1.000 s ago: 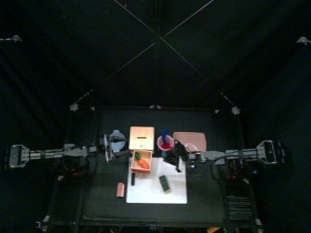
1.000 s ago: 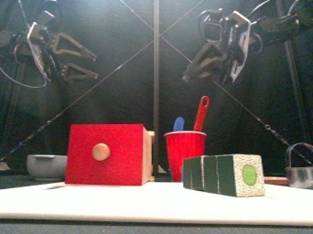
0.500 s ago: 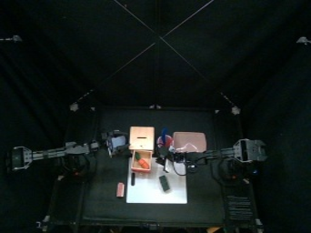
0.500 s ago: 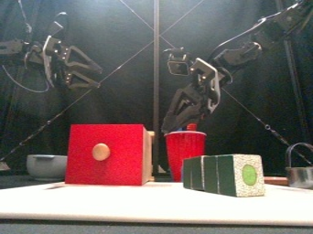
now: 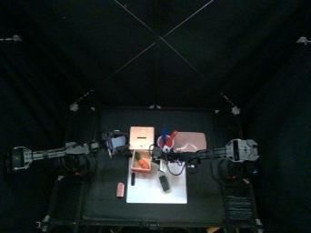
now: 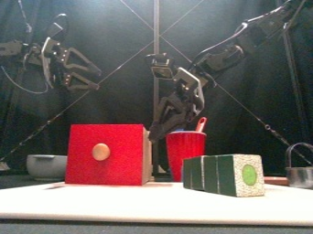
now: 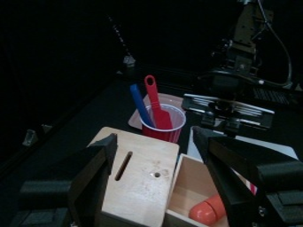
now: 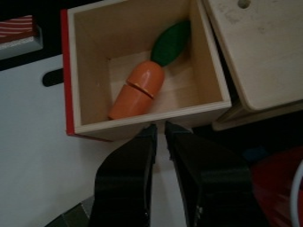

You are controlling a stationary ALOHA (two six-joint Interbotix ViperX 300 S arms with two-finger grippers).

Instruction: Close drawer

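The drawer (image 5: 144,163) is pulled out of the light tan wooden box (image 5: 142,136) toward the table's front. Its red front with a knob (image 6: 108,154) faces the front camera. A toy carrot (image 8: 145,78) lies inside it. My right gripper (image 8: 162,130) is shut and empty, its tips at the rim of the drawer's side wall (image 8: 154,113). In the top view the right gripper (image 5: 165,158) is beside the drawer. My left gripper (image 5: 118,143) is open and hovers by the box's left side, above the box (image 7: 140,173).
A red cup (image 6: 186,154) with blue and red utensils stands right of the box. A pink tray (image 5: 190,139) lies to the right of it. A green block (image 6: 226,174) and a small red piece (image 5: 120,188) lie near the white sheet (image 5: 170,193). A grey bowl (image 6: 47,165) sits far left.
My right arm has swung left and down from high above the cup to the drawer's side. My left gripper has moved slightly toward the box.
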